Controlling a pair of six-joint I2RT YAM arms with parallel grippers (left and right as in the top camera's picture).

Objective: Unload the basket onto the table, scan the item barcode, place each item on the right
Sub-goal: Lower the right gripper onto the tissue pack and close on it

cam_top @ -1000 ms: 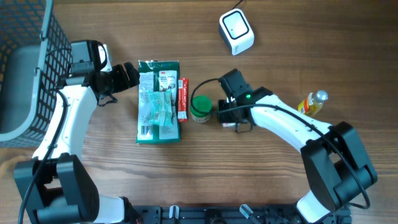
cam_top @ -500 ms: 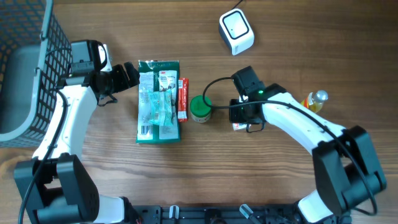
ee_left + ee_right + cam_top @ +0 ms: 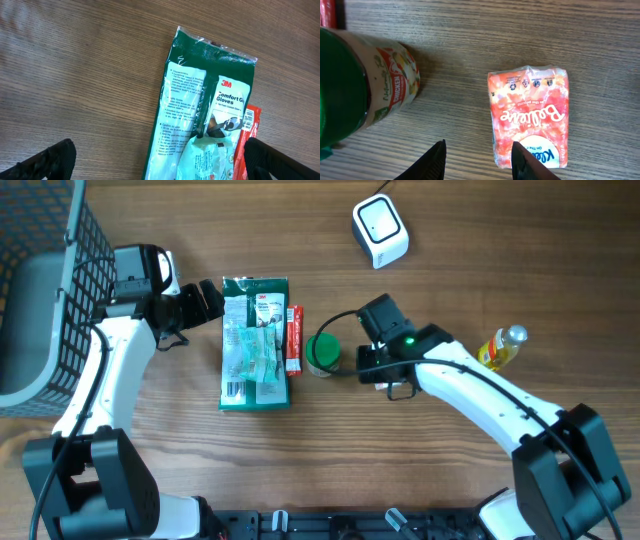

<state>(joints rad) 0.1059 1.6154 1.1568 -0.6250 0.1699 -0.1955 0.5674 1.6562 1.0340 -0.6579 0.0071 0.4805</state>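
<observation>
Kleenex tissue pack flat just right of green-lidded jar; right gripper half-spread over it, pinching nothing; left gripper spread wide, left of jar

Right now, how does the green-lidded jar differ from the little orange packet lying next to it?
The jar stands upright and round, with a green lid; the orange packet lies flat and rectangular. The jar looks rigid, the packet a soft, crinkled wrapper. The jar sits outside the right gripper's open fingers; the packet lies partly beneath them. Both rest on the wooden table, apart, neither gripped.
</observation>
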